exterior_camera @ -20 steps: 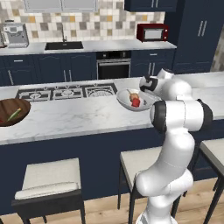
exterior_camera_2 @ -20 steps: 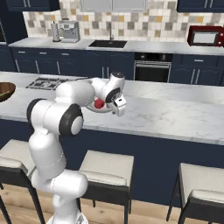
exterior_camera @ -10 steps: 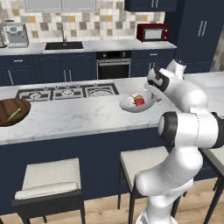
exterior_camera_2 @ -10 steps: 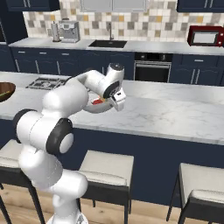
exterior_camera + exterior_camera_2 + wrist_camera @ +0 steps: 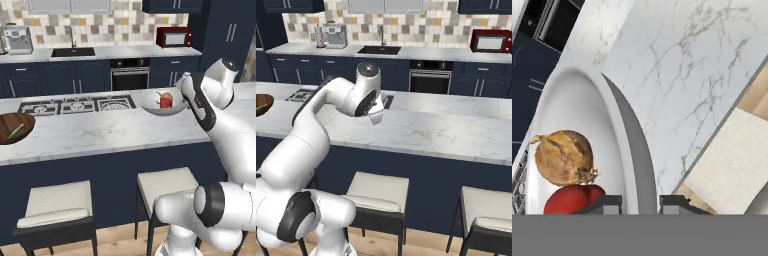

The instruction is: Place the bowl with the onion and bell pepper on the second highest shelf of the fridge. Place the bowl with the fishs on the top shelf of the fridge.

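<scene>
The gripper [image 5: 640,202] pinches the rim of the white bowl [image 5: 162,106], which is held above the middle of the marble counter [image 5: 115,132]. The onion [image 5: 563,157] and bell pepper [image 5: 574,199] sit inside. The brown bowl [image 5: 15,127] holding the fish rests at the counter's left end. Judgement: first delivery under way; neither bowl shelved.

Glossy white arm [image 5: 227,135], seemingly black joint bands.

Even, bright, flat rendered light, all views. Soft grey shading on the bowl's outer side. No glare or blur; low-res, slightly soft edges.
</scene>
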